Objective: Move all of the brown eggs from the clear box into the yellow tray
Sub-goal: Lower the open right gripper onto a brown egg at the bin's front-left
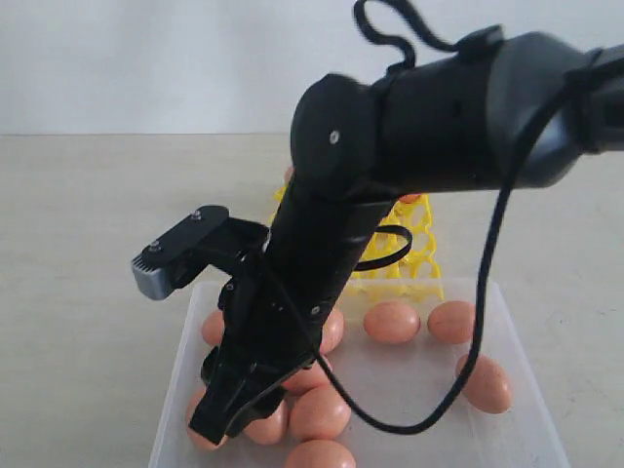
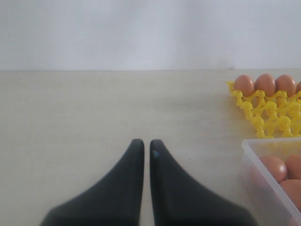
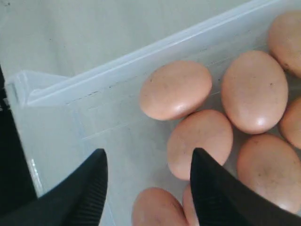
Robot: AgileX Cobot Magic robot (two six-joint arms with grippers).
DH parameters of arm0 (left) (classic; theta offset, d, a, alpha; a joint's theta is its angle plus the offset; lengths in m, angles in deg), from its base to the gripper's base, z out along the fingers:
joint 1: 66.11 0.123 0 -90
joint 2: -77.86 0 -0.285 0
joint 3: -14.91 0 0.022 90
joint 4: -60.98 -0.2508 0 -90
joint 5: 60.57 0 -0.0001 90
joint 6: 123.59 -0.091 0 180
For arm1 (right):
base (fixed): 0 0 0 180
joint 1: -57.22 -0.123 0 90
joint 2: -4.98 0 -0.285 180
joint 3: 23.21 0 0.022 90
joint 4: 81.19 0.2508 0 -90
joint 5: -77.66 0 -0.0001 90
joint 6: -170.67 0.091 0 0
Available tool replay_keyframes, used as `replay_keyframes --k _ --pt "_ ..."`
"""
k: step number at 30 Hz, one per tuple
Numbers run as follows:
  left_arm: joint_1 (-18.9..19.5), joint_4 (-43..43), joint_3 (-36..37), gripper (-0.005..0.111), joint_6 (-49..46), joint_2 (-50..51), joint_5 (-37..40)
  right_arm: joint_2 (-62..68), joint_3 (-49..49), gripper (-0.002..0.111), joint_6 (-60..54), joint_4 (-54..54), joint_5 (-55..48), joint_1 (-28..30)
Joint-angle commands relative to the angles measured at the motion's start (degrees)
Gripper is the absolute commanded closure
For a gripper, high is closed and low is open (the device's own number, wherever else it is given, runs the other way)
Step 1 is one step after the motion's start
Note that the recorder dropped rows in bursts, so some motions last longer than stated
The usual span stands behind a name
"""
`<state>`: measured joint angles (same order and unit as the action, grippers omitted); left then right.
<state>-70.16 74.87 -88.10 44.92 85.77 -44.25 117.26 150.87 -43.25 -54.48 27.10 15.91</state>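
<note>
- The clear box (image 1: 405,366) stands on the table in front, and the yellow tray (image 1: 414,263) stands just behind it, touching or almost touching its far wall; I think they are set so close so that each carry is short
- Many brown eggs (image 1: 392,321) lie loose on the floor of the box, most of them gathered at its left side, and a few apart at the right
- In the left wrist view, a row of eggs (image 2: 265,84) already sits in the cups at the far edge of the tray (image 2: 270,115), so in my judgement the task is only partly done
- The right arm reaches across the middle and points steeply down, so the right gripper (image 1: 219,414) is above the left part of the box, over the gathered eggs
- In its own view the right gripper (image 3: 149,155) has its jaws set wide apart near a corner of the box, and it holds nothing; one speckled egg (image 3: 200,141) appears just by one finger, but I cannot tell if they touch
- I think this wide opening is made to go around an egg
- The left gripper (image 2: 143,143) waits over bare table beside the box, with its fingers nearly together and nothing between them, probably to keep out of the way
</note>
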Motion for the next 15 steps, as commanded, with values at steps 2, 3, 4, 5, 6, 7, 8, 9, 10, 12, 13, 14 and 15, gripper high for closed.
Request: replay_keyframes --k 2,3,4,5,6,7,8,9,10,12,13,14,15 --pt "-0.51 0.06 0.23 0.103 -0.15 -0.12 -0.07 3.57 0.32 0.061 11.22 -5.98 2.77 -1.21" --pt "-0.51 0.06 0.23 0.103 -0.15 -0.12 -0.07 4.07 0.32 0.061 11.94 -7.07 2.93 -1.21" --pt "-0.51 0.06 0.23 0.103 -0.15 -0.12 -0.07 4.32 0.32 0.061 12.51 -7.60 3.23 -1.21" --pt "-0.51 0.06 0.23 0.103 -0.15 -0.12 -0.07 4.81 0.32 0.061 12.78 -7.85 3.74 -1.21" --pt "-0.51 0.06 0.23 0.103 -0.15 -0.12 -0.07 4.95 0.32 0.061 13.19 -7.73 4.53 -1.21" --pt "-0.51 0.06 0.23 0.103 -0.15 -0.12 -0.07 5.23 0.32 0.061 13.31 -7.87 5.32 -1.21" --pt "-0.51 0.06 0.23 0.103 -0.15 -0.12 -0.07 5.47 0.32 0.061 13.43 -7.76 6.08 -1.21" --pt "-0.51 0.06 0.23 0.103 -0.15 -0.12 -0.07 6.00 0.32 0.061 13.94 -7.92 7.08 -1.21" --pt "-0.51 0.06 0.23 0.103 -0.15 -0.12 -0.07 6.17 0.32 0.061 14.09 -7.92 7.70 -1.21" --pt "-0.51 0.06 0.23 0.103 -0.15 -0.12 -0.07 7.14 0.32 0.061 14.55 -8.02 8.43 -1.21" --pt "-0.51 0.06 0.23 0.103 -0.15 -0.12 -0.07 7.54 0.32 0.061 14.67 -8.14 8.43 -1.21" --pt "-0.51 0.06 0.23 0.103 -0.15 -0.12 -0.07 7.77 0.32 0.061 14.77 -8.15 8.43 -1.21" --pt "-0.51 0.06 0.23 0.103 -0.15 -0.12 -0.07 8.19 0.32 0.061 14.77 -8.15 8.43 -1.21"
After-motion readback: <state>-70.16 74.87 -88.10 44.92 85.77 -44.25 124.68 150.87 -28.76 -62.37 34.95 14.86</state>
